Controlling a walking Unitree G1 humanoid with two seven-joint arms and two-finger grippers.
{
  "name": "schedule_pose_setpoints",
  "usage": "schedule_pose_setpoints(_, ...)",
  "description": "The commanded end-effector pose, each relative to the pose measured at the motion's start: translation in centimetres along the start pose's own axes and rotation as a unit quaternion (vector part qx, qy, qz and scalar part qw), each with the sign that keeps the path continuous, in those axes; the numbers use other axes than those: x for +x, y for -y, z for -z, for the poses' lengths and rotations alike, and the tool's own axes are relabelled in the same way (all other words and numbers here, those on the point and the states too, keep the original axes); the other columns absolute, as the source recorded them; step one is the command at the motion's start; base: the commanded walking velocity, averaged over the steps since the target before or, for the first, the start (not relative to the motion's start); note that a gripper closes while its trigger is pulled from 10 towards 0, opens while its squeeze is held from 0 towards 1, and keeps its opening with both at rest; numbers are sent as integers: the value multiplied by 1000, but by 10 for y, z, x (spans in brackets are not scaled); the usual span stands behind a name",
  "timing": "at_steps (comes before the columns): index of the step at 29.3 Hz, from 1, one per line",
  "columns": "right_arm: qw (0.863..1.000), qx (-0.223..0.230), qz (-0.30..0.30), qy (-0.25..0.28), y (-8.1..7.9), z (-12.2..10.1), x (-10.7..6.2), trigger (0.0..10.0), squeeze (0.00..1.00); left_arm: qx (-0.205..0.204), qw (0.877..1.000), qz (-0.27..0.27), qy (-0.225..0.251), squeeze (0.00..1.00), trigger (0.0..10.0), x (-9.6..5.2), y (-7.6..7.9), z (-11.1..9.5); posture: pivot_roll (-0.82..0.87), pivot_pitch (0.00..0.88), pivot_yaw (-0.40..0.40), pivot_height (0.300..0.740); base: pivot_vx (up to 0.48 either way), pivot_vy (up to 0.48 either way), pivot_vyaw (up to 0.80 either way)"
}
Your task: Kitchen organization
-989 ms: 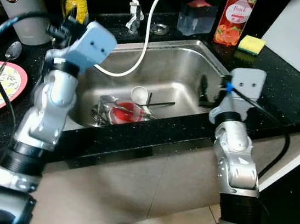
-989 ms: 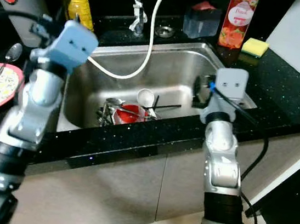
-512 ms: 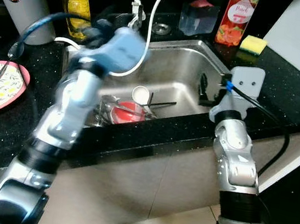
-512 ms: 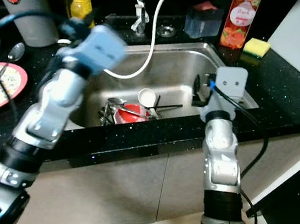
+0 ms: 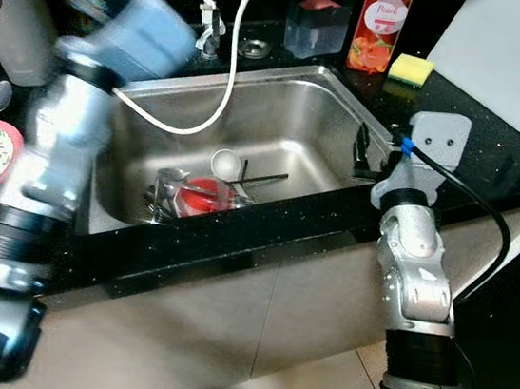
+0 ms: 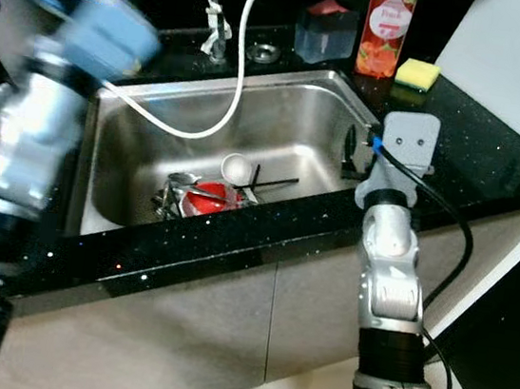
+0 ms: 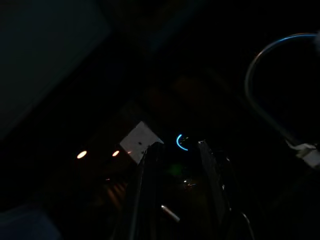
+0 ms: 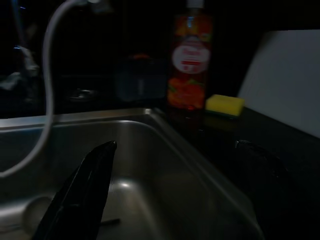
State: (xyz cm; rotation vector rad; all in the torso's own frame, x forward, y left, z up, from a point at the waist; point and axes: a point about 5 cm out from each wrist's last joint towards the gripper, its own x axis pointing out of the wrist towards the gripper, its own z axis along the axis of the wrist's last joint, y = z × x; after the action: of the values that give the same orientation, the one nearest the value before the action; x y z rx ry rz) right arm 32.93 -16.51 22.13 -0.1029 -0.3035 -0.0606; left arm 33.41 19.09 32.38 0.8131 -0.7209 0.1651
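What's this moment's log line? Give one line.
left gripper: open, arm raised left of sink, blurred | right gripper: open, at sink's right rim | in sink: red bowl, utensils

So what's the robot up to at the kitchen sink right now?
It stands at the steel sink, holding nothing. The right hand hangs open over the sink's right edge, pointing toward the orange bottle and yellow sponge. The left arm is raised and blurred at the sink's left side. Dirty dishes, including a red bowl and white ladle, lie in the basin.
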Motion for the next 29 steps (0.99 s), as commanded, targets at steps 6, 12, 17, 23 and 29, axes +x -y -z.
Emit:
schedule_pose_setpoints(6,1000,3,-11,0,-6,2,-1,10000,0,-16,1000,21,0,0,10000,-11,13,0,-39,0,47,740,0,0,0)
schedule_pose_setpoints(12,1000,0,-11,2,-4,1,1,10000,0,-29,1000,0,-8,0,10000,-12,7,5,-40,0,43,740,0,0,0)
schedule_pose_setpoints(17,1000,1,-14,2,-6,1,1,10000,0,-34,999,-9,-8,0,10000,-10,3,6,-40,0,44,740,0,0,0)
schedule_pose_setpoints(23,1000,2,-14,2,-6,2,0,10000,0,-32,999,-13,-11,0,10000,-12,2,7,-38,0,41,740,0,0,0)
schedule_pose_setpoints(29,1000,2,-15,2,-6,1,1,10000,0,-32,999,-12,-12,0,10000,-13,2,8,-37,0,41,740,0,0,0)
